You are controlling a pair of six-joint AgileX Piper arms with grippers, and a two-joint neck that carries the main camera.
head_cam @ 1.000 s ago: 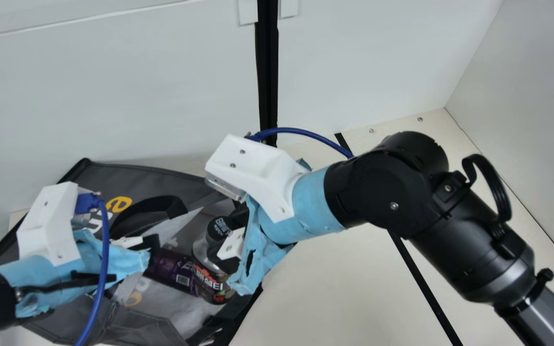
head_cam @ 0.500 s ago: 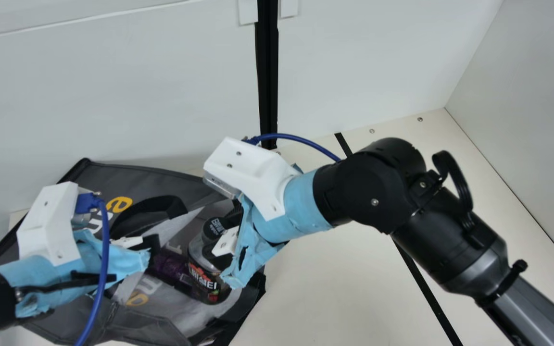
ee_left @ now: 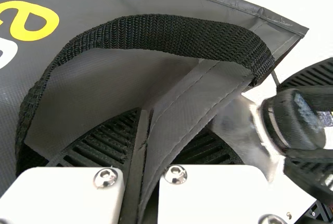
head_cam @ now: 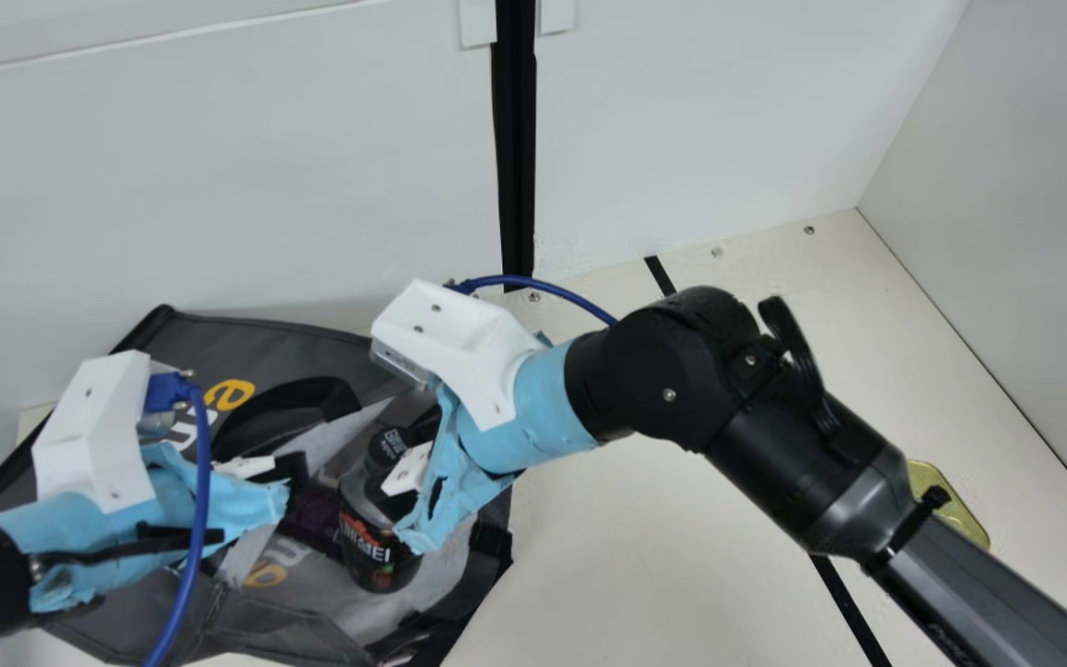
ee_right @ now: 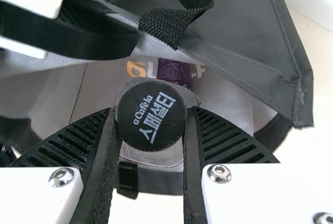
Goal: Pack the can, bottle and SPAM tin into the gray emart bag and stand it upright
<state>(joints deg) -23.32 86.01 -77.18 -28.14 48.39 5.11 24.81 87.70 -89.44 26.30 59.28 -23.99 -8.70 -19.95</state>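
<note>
In the main view the gray emart bag point(head_cam: 302, 347) lies open at the left. My left gripper point(head_cam: 285, 471) is at its mouth; in the left wrist view the left gripper point(ee_left: 139, 153) is shut on the bag's edge beneath a black handle point(ee_left: 171, 35). My right gripper point(head_cam: 396, 482) is shut on the dark-capped bottle point(head_cam: 371, 547), tilted inside the mouth; the right wrist view has the right gripper point(ee_right: 152, 114) around its cap point(ee_right: 151, 122). The purple can point(head_cam: 311, 519) lies inside the bag, partly behind the bottle. A gold tin point(head_cam: 955, 509) is partly hidden by my right arm.
White walls point(head_cam: 219, 185) stand behind the bag and at the right. My right arm spans the cream table point(head_cam: 608, 547) from lower right to the bag, close beside the left gripper. A black strip crosses the table.
My right gripper has moved left and slightly down, carrying the bottle farther over the can. The gold tin has come out from behind the right arm. The left arm has stayed still.
</note>
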